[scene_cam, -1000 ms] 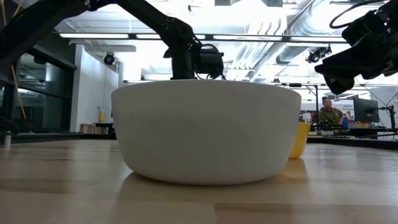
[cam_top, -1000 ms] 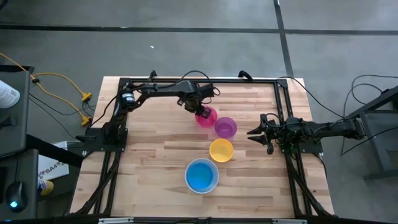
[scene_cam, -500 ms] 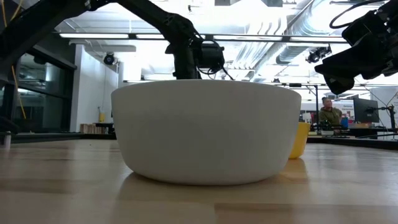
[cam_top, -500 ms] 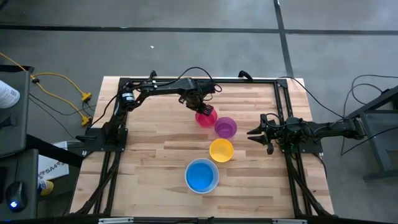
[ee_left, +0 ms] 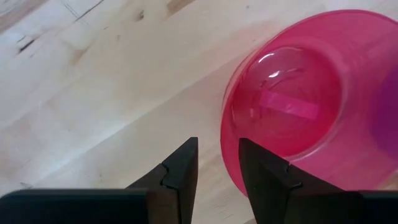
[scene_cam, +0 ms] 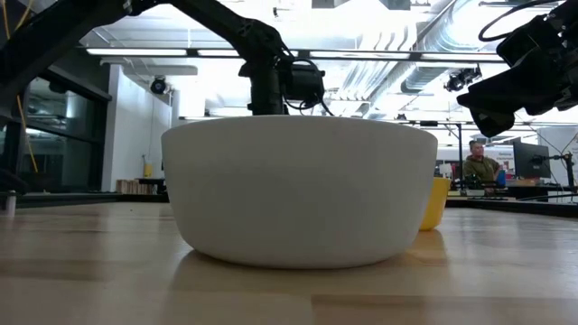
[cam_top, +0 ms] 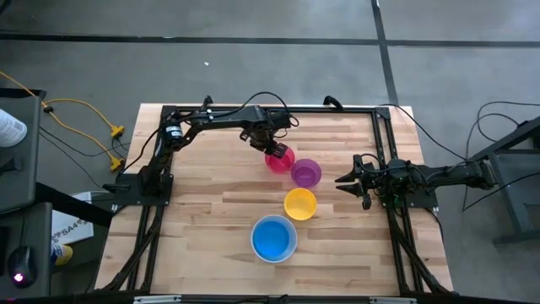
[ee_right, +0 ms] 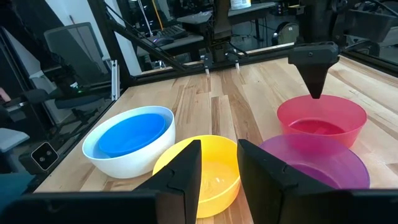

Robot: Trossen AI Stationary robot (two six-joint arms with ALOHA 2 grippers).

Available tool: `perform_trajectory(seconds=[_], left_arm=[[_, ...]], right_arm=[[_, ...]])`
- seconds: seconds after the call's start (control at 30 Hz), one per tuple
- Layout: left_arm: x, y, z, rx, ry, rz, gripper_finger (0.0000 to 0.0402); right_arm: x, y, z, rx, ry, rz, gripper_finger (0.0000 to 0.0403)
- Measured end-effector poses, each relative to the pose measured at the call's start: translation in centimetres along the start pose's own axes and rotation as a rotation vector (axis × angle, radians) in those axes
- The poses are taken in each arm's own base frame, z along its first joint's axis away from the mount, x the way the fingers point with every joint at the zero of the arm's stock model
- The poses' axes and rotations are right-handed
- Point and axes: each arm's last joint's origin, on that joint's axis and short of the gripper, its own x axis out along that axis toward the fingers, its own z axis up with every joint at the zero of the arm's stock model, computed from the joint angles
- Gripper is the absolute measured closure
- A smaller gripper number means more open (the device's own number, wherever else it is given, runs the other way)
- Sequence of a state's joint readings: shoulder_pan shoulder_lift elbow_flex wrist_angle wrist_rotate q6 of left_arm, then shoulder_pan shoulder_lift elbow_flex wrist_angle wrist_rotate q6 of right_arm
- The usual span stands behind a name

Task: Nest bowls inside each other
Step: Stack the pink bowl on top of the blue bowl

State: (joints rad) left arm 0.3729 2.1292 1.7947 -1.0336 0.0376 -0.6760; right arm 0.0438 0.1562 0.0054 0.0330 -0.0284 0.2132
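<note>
A pink-red bowl (cam_top: 281, 160) stands on the table at the far middle, with a purple bowl (cam_top: 306, 172) touching its right side and a yellow-orange bowl (cam_top: 300, 203) nearer. A blue bowl (cam_top: 274, 238) sits inside the larger white bowl (ee_right: 118, 163) at the near middle. My left gripper (ee_left: 218, 171) points down, open, just above the pink-red bowl's far-left rim (ee_left: 227, 134), with nothing between its fingers. My right gripper (cam_top: 342, 181) waits open at the table's right side, level, facing the bowls.
Black frame rails (cam_top: 270, 109) run along the table's far, left and right sides. In the low view the white bowl (scene_cam: 298, 190) fills the foreground, with the yellow-orange bowl (scene_cam: 437, 203) behind it. A person (scene_cam: 477, 167) sits far off in the room.
My left gripper has risen a little above the pink-red bowl's rim, still open and pointing down. The bowls have stayed where they were.
</note>
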Motion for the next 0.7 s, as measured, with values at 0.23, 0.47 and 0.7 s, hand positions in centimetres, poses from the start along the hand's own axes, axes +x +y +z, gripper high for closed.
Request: perform_trajectory(seconds=[0.23, 0.47, 0.7], left_arm=[[0.0, -0.03, 0.04, 0.002, -0.004, -0.003, 0.0286], [0.1, -0.15, 0.02, 0.004, -0.01, -0.011, 0.0286], [0.94, -0.15, -0.32, 0.009, -0.005, -0.017, 0.0286]], right_arm=[[0.0, 0.0, -0.01, 0.0, 0.0, 0.0, 0.0306], [0.0, 0.0, -0.01, 0.0, 0.0, 0.0, 0.0306], [0.0, 0.0, 0.0, 0.0, 0.0, 0.0, 0.0306]])
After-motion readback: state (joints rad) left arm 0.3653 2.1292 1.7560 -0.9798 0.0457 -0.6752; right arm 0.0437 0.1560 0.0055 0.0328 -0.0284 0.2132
